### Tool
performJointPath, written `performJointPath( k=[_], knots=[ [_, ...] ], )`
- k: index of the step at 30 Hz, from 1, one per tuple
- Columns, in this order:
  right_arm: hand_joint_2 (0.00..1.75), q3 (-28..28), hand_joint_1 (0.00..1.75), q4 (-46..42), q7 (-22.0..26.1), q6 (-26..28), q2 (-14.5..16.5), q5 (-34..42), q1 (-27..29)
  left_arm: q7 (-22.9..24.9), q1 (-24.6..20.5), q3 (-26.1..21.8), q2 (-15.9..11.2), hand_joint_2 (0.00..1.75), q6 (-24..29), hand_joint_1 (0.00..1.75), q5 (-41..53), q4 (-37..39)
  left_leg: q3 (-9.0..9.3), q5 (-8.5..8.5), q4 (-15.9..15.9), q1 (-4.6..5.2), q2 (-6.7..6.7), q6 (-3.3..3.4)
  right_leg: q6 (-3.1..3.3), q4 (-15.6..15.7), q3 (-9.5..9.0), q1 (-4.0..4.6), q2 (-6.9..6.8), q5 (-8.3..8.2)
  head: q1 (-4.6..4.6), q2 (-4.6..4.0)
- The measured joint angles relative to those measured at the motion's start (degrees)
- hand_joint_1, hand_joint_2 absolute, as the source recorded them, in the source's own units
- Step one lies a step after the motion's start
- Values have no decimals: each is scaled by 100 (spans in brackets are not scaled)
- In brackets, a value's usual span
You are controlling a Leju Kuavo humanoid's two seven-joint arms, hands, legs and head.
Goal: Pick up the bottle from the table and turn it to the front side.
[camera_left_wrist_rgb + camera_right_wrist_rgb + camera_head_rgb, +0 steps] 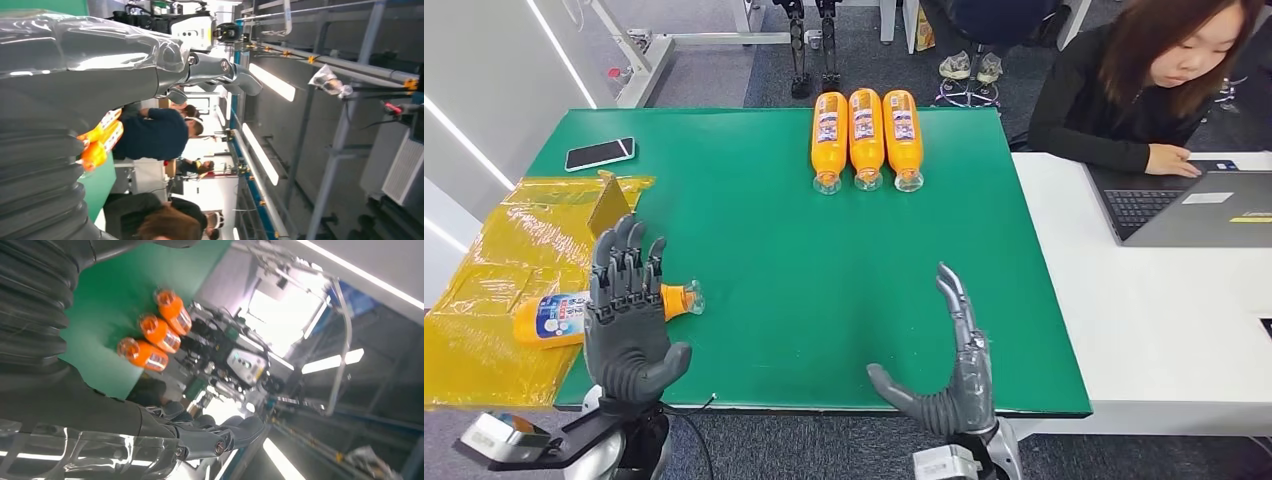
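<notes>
An orange bottle [554, 316] with a white and blue label lies on its side at the table's left edge, cap pointing right, partly on yellow plastic. My left hand [627, 322] hovers in front of it with fingers spread upward, hiding the bottle's middle and holding nothing. My right hand [949, 375] is raised over the front of the green table [754, 260], fingers straight, thumb out, nothing in it. Three more orange bottles [866, 137] lie side by side at the far middle, caps toward me; these bottles [156, 332] also appear in the right wrist view.
A yellow plastic bag [504, 270] covers the table's left side. A phone [600, 153] lies at the far left corner. To the right stands a white desk [1164, 320] where a person [1144, 85] works at a laptop [1194, 205].
</notes>
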State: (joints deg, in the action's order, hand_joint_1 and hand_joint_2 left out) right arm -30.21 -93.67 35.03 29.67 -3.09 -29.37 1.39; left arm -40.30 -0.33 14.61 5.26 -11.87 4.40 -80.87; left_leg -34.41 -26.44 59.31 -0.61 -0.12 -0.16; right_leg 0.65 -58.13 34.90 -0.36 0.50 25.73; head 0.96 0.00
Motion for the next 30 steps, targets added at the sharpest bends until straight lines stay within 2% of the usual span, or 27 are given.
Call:
performJointPath(
  k=[5,15,23,30],
  knots=[
    [175,198,0,-501,117,128,-12,43,275,0,40,159,231,175,109,0,162,155,0,-1,-1,-1,4,0,0,0,0,0,2,0,1,0],
    [175,299,0,-922,64,-85,7,-260,522,0,11,327,382,175,56,0,201,271,1,0,-1,-2,3,0,0,-2,0,1,1,0,0,0],
    [175,302,0,-1022,-97,-563,310,-609,530,0,7,421,469,175,-114,0,323,275,0,0,-2,-2,3,0,0,-2,0,1,1,0,1,0],
    [175,309,0,-1026,-80,-676,443,-680,550,0,12,421,475,175,-521,0,182,311,0,0,-2,-2,3,0,0,-2,0,1,1,0,1,0]
  ],
)
